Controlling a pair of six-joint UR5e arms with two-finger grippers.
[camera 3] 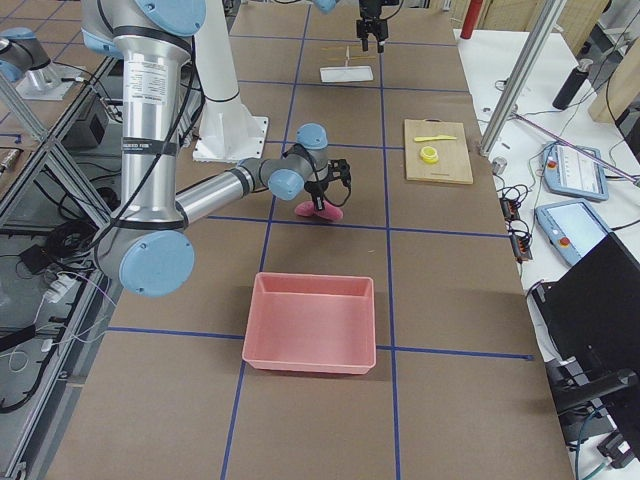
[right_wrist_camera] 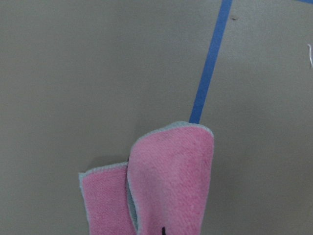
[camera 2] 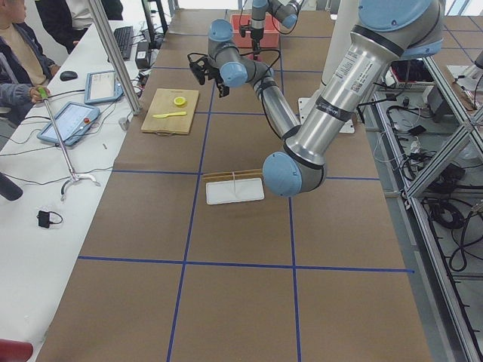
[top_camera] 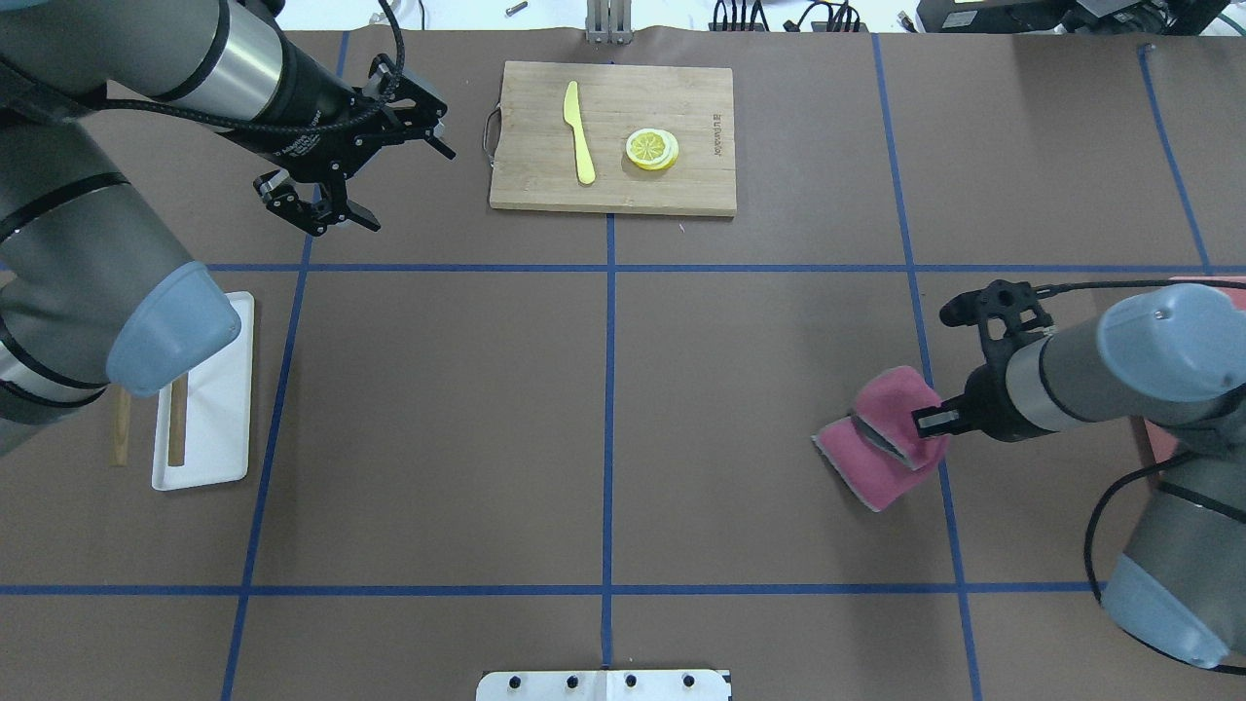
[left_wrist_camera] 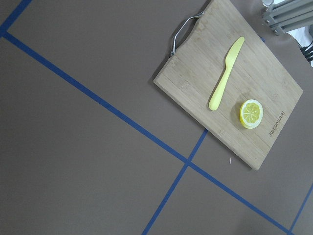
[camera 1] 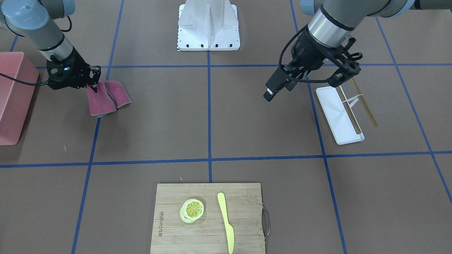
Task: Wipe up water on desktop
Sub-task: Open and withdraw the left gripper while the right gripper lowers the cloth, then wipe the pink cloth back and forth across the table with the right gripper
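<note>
The brown desktop (top_camera: 438, 419) with blue tape lines fills the views; I see no water on it. My right gripper (top_camera: 930, 421) is shut on a folded pink cloth (top_camera: 881, 458). The cloth hangs down over a blue line at the robot's right, also in the front view (camera 1: 100, 102) and the right wrist view (right_wrist_camera: 171, 181). I cannot tell whether its lower edge touches the desktop. My left gripper (top_camera: 412, 190) is open and empty, raised just left of the bamboo board.
A bamboo cutting board (top_camera: 613, 136) at the far edge holds a yellow knife (top_camera: 579, 131) and a lemon slice (top_camera: 652, 149). A white tray (top_camera: 209, 409) with wooden sticks lies under the left arm. A pink bin (camera 1: 14, 98) stands at the robot's right.
</note>
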